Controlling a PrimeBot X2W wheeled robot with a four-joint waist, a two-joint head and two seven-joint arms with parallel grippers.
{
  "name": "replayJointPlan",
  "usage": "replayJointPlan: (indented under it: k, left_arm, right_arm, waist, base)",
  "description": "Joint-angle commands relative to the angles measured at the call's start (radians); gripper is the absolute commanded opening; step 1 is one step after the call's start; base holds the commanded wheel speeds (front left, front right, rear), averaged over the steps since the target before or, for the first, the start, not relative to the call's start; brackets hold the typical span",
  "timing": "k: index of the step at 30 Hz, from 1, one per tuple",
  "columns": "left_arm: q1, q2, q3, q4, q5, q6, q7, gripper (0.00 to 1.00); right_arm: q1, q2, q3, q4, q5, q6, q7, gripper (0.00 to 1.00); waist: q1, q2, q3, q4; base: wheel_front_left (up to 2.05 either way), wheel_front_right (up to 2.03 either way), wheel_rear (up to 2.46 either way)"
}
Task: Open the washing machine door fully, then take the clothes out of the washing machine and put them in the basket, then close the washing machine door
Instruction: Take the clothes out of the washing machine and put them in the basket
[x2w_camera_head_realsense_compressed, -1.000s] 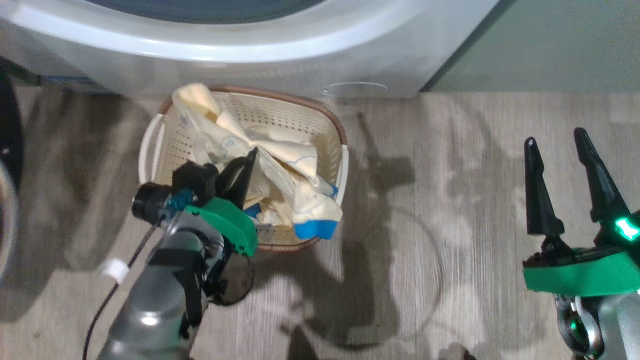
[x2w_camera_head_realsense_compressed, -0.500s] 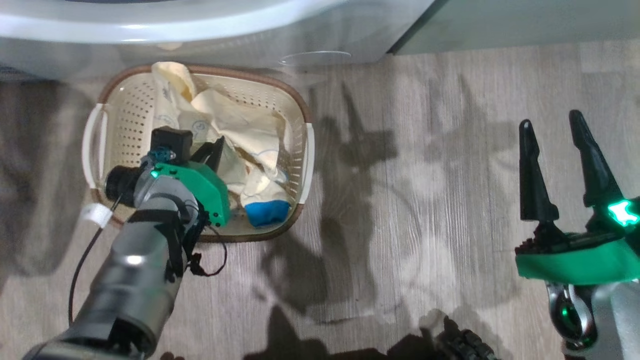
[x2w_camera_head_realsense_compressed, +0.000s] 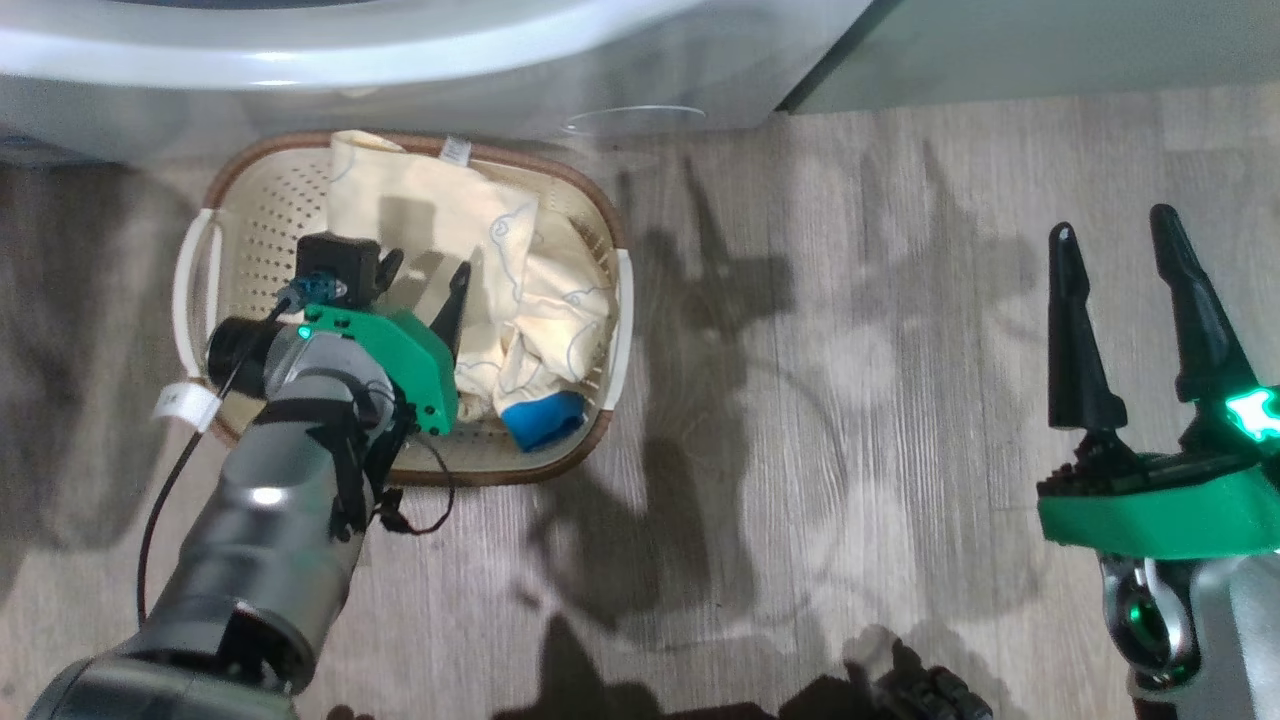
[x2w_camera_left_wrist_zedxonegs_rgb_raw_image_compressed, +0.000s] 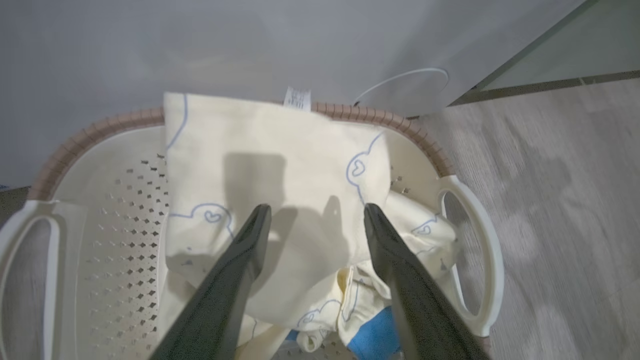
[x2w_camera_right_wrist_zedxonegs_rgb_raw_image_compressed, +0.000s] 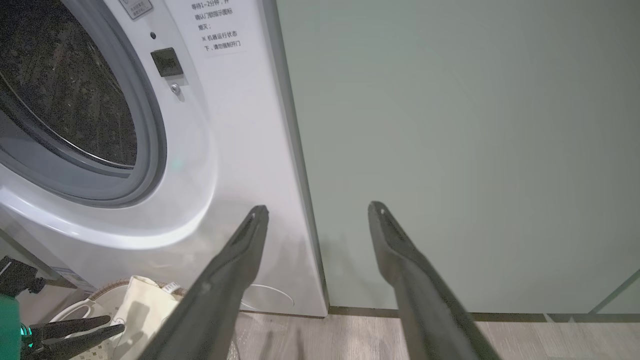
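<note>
1. Both the left jaws and the right jaws are spread wide apart, and nothing is pinched in either.
2. The left jaws hang just over the basket (x2w_camera_head_realsense_compressed: 250, 200), and their two long dark fingers (x2w_camera_left_wrist_zedxonegs_rgb_raw_image_compressed: 235, 280) point down at the clothes (x2w_camera_left_wrist_zedxonegs_rgb_raw_image_compressed: 280, 150).
3. The right jaws hang over the floor (x2w_camera_head_realsense_compressed: 850, 400), well apart from the basket.
4. The washing machine (x2w_camera_right_wrist_zedxonegs_rgb_raw_image_compressed: 235, 125) is big, white and shiny. Its round hole has a grey rubber ring (x2w_camera_right_wrist_zedxonegs_rgb_raw_image_compressed: 145, 125) around it, and the steel drum (x2w_camera_right_wrist_zedxonegs_rgb_raw_image_compressed: 60, 85) inside looks dark.
5. A flat, pale green cabinet (x2w_camera_right_wrist_zedxonegs_rgb_raw_image_compressed: 450, 150) stands right beside the washing machine.
6. The floor is grey wood planks with dark shadows on it.
7. The basket sits on the floor just in front of the washing machine. It is cream plastic with lots of little holes, a brown bumpy rim (x2w_camera_left_wrist_zedxonegs_rgb_raw_image_compressed: 100, 127) and a white loop handle (x2w_camera_left_wrist_zedxonegs_rgb_raw_image_compressed: 480, 260) on each side.
8. The clothes lie in the basket, soft and crumpled. They are pale yellow with little blue outline faces, and one piece leans up on the back rim.
9. A small bright blue piece (x2w_camera_head_realsense_compressed: 545, 422) pokes out at the near end of the pile.
10. A tiny white tag (x2w_camera_left_wrist_zedxonegs_rgb_raw_image_compressed: 297, 96) sticks up at the top of the cloth.
</note>
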Motion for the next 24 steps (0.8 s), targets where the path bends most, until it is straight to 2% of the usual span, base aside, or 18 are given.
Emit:
replayJointPlan:
  k: [1,9,19,24]
  left_arm:
    - [0.026,0.026,0.017,-0.043,-0.009,0.002,-0.006,1.00]
    - [0.155,0.016,0.041,-0.297,-0.014,0.016,-0.006,1.00]
    - [0.380,0.000,0.103,-0.752,-0.005,0.043,-0.006,1.00]
    - [0.494,-0.005,0.121,-0.913,0.007,0.050,-0.006,1.00]
  right_arm:
    - [0.008,0.000,0.012,-0.027,-0.007,0.003,-0.006,1.00]
    - [0.027,-0.024,-0.007,-0.023,-0.021,0.003,-0.006,1.00]
    - [0.073,-0.064,-0.040,-0.018,-0.039,0.003,-0.006,1.00]
    - [0.107,-0.080,-0.049,-0.006,-0.041,0.003,-0.006,1.00]
  waist:
    - [0.0000,0.0000,-0.010,0.012]
    - [0.0000,0.0000,-0.063,0.071]
    - [0.0000,0.0000,-0.179,0.148]
    - [0.0000,0.0000,-0.261,0.174]
  base:
    - [0.00,0.00,0.00]
    - [0.00,0.00,0.00]
    - [0.00,0.00,0.00]
    - [0.00,0.00,0.00]
